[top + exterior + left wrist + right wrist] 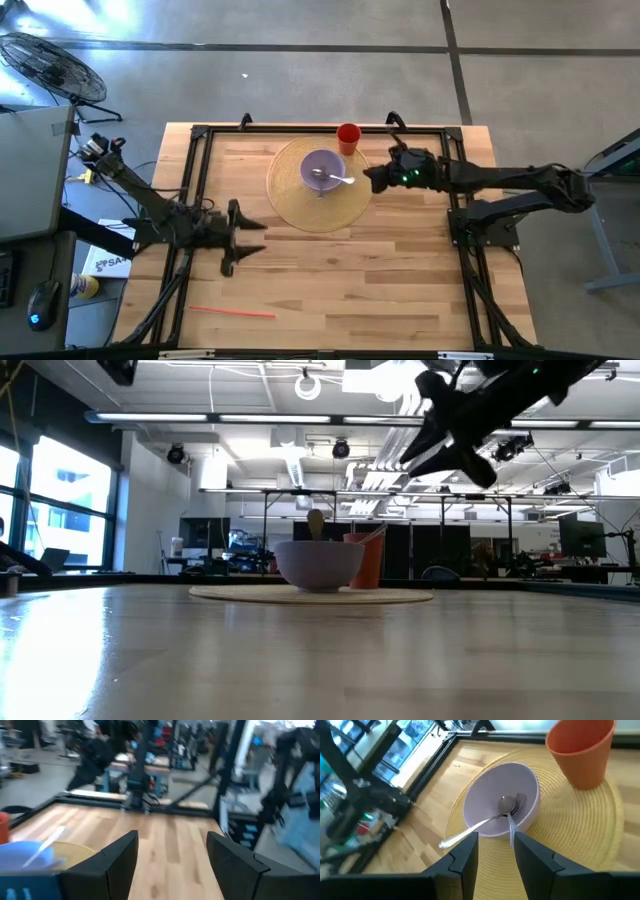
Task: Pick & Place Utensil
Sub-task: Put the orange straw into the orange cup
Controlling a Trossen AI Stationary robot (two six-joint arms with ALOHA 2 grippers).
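A pale purple bowl [322, 170] stands on a round woven placemat [300, 205], with an orange cup [348, 138] just beyond it. In the right wrist view a spoon [485, 822] and a fork [512, 815] lie with their heads in the bowl [485, 795] and their handles over its rim. My right gripper [370, 178] hovers open just right of the bowl, raised well above the table in the low view [440, 445]. Its fingers [465, 857] point toward the handles without touching them. My left gripper [172, 855] is open over the table's left part [245, 238].
A thin red stick [232, 312] lies near the table's near left edge. A black frame [200, 135] runs around the tabletop. Bare wood [360, 280] spreads between the placemat and the near edge. A fan [50, 65] stands on the floor beyond the table's left.
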